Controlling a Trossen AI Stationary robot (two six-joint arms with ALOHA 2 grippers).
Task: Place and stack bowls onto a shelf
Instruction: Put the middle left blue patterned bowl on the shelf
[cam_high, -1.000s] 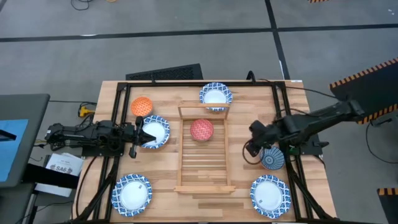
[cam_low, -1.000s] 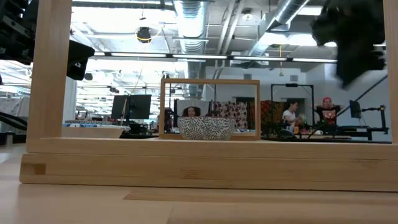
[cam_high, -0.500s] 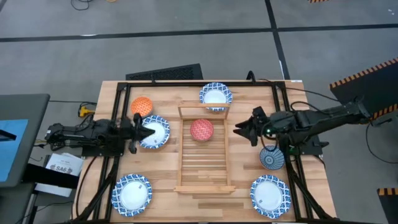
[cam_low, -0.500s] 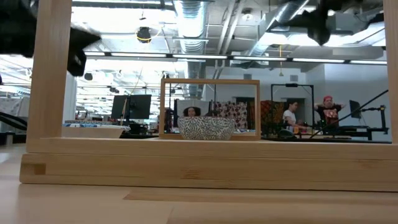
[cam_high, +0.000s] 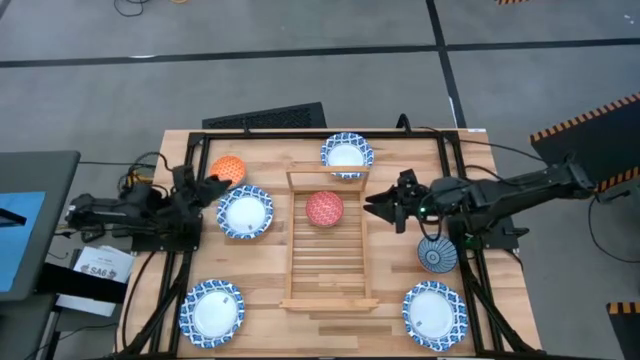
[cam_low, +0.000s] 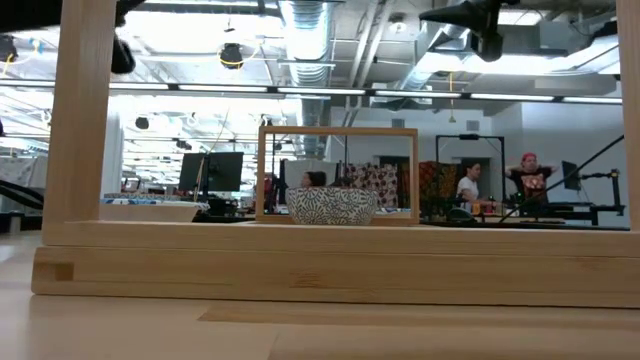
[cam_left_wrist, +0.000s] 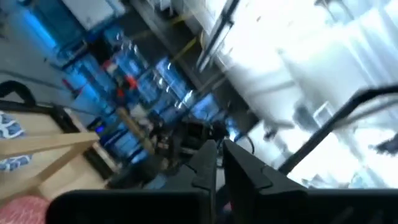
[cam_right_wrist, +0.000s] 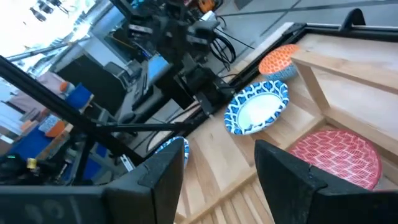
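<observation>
The light-wood slatted shelf (cam_high: 325, 245) lies mid-table with a red bowl (cam_high: 324, 208) standing on its far slats. My right gripper (cam_high: 378, 207) hovers open just right of the shelf, pointing left at the red bowl (cam_right_wrist: 336, 158). The dark-blue bowl (cam_high: 437, 254) sits under the right arm. My left gripper (cam_high: 207, 185) is raised between the orange bowl (cam_high: 228, 170) and a blue-and-white bowl (cam_high: 245, 213), with its fingers (cam_left_wrist: 208, 168) together and tipped up toward the room. Three more blue-and-white bowls (cam_high: 347, 155) (cam_high: 212, 310) (cam_high: 434, 313) rest on the table.
A black frame (cam_high: 300, 133) runs around the tabletop. In the low view the shelf's rim (cam_low: 330, 270) fills the foreground, with a patterned bowl (cam_low: 332, 205) behind it and people in the room beyond. Bare slats (cam_high: 325, 265) fill the shelf's near part.
My right gripper has risen from over the dark-blue bowl and swung toward the table's left, up to the shelf's right side, now pointing at the red bowl. My left gripper has drawn back from the blue-and-white bowl's rim toward the far-left and tipped upward.
</observation>
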